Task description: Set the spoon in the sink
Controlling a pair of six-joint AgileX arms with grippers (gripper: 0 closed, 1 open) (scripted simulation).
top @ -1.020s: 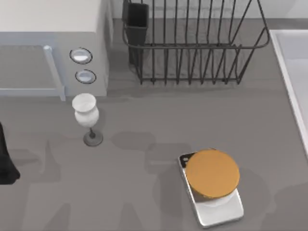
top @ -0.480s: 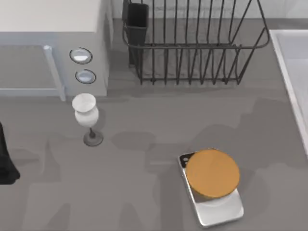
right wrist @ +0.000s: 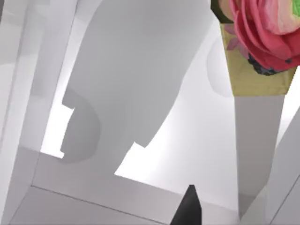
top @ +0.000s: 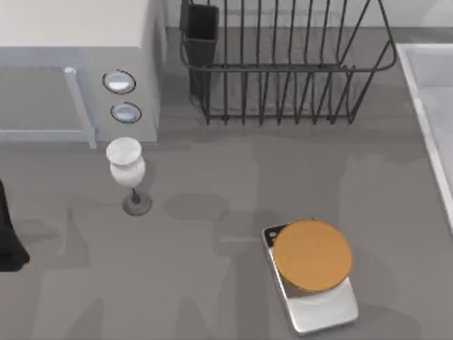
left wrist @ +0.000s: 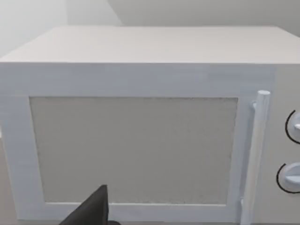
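Grey tabletop [top: 212, 177]: bare in the middle, shadows across it.
Sink [top: 433, 85]: pale basin, cut off at the table's right edge; my right wrist view looks down on its smooth pale walls [right wrist: 140, 93].
Right gripper: one dark fingertip [right wrist: 190, 208] over the sink; open or closed, can't tell.
Left arm [top: 8, 237]: dark, cut off at the table's left edge; one dark fingertip [left wrist: 91, 211] facing the appliance; state can't tell.
Hard to make out: pink flower on yellow block [right wrist: 262, 42], cut off.
Counts: one wire rack [top: 283, 64], one white appliance [top: 78, 71] with two knobs, one white goblet [top: 127, 170], one orange disc [top: 311, 255] on one silver scale [top: 322, 304].
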